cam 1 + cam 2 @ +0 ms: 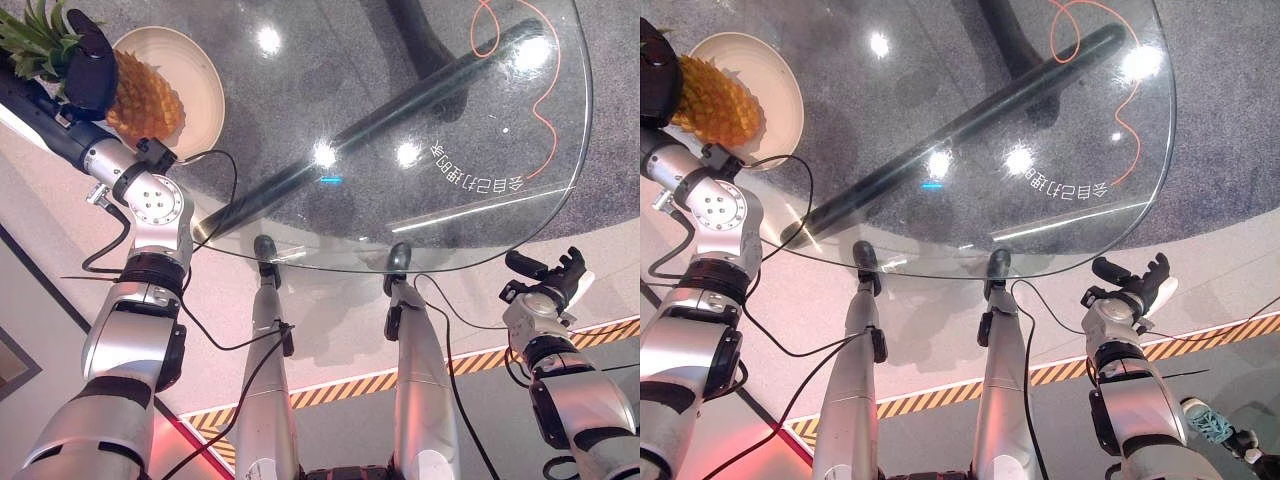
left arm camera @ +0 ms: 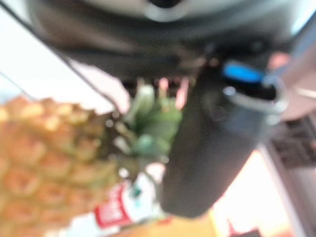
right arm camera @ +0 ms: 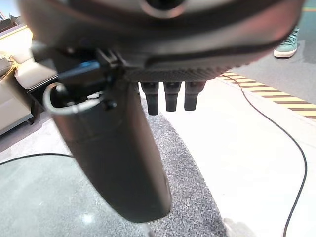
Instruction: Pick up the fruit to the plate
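Counter (image 1: pixel 420 90): round glass top; dark base bar and speckled grey floor visible through it.
Plate (image 1: pixel 205 85): cream, round, at the far left of the counter.
Pineapple (image 1: pixel 145 100): golden body lies over the plate, its lower end near the plate's middle; green crown (image 1: pixel 35 40) points away past the plate's rim, beyond the counter edge.
Left hand (image 1: pixel 92 70): dark, at the crown end of the pineapple, over the plate's rim. In the left wrist view the thumb (image 2: pixel 212 148) runs alongside the green leaves, with the fruit's body (image 2: pixel 44 163) just beside them. Fingers lie against the fruit's crown end; whether they are curled round it cannot be told.
Right hand (image 1: pixel 558 275): below the near right edge of the counter, well apart from plate and fruit. Fingers loosely extended, thumb out to the side, nothing held. In the right wrist view the fingertips (image 3: pixel 170 98) hang straight in a row over pale floor.
Orange line (image 1: pixel 540 90): loops printed on the glass top, far right.
Striped tape (image 1: pixel 330 390): yellow-black line on the floor near the robot.
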You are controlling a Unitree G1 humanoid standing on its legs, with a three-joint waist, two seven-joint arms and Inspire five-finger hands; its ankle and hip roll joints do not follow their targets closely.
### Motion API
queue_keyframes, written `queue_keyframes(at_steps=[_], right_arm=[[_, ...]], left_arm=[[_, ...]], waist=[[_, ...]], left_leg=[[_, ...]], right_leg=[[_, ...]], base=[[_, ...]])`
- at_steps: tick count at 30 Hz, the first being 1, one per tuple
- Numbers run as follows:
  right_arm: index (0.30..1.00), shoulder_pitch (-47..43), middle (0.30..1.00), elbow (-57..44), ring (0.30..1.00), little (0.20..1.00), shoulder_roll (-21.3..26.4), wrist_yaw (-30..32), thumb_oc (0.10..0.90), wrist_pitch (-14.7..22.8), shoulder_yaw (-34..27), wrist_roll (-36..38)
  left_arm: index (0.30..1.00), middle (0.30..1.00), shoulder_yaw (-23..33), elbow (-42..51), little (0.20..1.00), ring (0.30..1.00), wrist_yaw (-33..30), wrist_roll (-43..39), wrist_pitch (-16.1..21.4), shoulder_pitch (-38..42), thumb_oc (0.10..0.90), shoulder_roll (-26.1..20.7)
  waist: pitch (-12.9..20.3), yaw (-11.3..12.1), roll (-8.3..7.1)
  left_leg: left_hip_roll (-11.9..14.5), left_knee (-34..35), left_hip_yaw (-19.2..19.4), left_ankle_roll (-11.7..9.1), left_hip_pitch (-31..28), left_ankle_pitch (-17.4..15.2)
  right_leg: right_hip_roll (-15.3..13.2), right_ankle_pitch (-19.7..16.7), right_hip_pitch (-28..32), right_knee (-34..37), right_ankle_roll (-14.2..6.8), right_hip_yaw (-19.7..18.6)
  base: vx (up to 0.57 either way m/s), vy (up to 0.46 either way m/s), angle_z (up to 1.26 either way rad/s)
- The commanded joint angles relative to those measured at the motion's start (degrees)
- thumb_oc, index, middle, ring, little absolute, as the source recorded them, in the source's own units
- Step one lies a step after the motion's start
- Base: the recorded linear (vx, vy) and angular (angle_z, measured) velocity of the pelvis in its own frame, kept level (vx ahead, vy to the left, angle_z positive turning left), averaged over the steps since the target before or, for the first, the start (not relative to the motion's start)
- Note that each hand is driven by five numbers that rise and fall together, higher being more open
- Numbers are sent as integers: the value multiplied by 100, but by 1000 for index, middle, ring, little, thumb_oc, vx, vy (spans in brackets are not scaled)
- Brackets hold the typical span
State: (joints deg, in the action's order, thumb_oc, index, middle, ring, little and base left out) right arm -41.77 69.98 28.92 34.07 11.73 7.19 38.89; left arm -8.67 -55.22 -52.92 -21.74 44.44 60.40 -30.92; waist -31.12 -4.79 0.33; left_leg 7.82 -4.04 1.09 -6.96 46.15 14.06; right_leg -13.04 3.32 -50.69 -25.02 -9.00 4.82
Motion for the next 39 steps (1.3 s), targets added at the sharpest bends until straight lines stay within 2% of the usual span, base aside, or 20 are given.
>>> queue_keyframes(at_steps=[1,18,23,27,39], right_arm=[[900,148,900,222,900,900,137,382,800,228,-33,78],[900,159,900,208,900,900,110,446,800,238,-107,94],[900,188,900,211,900,900,94,459,800,253,-101,113],[900,183,900,178,900,900,126,434,800,226,-135,117],[900,376,900,176,900,900,35,385,800,269,-173,156]], left_arm=[[900,900,43,230,900,900,-23,52,691,333,800,-327],[900,900,30,567,900,900,226,121,718,-134,800,-145],[900,900,-5,624,900,900,223,333,704,-253,800,-82],[900,900,-21,667,900,900,264,417,666,-290,800,-83],[900,900,34,725,900,900,618,251,618,-683,800,-77]], waist=[[132,246,-407],[132,363,-374],[132,397,-374],[132,403,-399],[132,493,-454]], left_leg=[[137,-1049,-204,-152,-21,-1161],[81,-1092,-254,-134,6,-1123],[84,-1124,-260,-137,-61,-1196],[72,-1084,-268,-127,-68,-1136],[131,-1017,-293,-151,-493,-1218]], right_leg=[[154,-430,574,917,52,112],[99,-505,598,920,38,177],[89,-445,677,890,29,201],[79,-517,704,943,15,213],[20,-497,1166,1056,-56,231]], base=[[0,0,0],[0,-1,1],[0,0,0],[0,0,0],[0,0,0]])
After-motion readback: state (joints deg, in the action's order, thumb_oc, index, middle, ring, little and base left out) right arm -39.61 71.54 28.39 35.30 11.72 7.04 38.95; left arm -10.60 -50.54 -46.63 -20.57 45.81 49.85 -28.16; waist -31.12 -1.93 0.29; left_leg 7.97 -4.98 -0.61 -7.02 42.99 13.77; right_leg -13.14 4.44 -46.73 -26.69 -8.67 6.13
